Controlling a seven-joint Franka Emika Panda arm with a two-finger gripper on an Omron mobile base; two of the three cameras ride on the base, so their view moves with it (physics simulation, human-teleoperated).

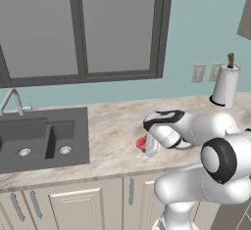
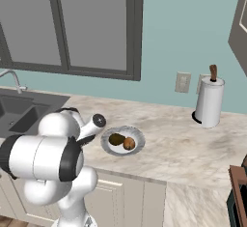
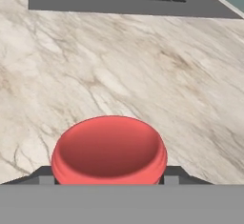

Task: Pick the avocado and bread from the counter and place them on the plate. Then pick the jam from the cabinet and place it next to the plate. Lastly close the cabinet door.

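Jam (image 3: 109, 149) sits clasped between the gripper (image 3: 109, 176) fingers; right base view reveals avocado (image 2: 116, 139) and bread (image 2: 129, 144) on the plate (image 2: 137, 135).

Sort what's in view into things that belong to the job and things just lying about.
Job:
jam, held in the gripper
plate
avocado, on the plate
bread, on the plate
counter

Lying about:
paper towel roll
sink
tap
wall sockets
window
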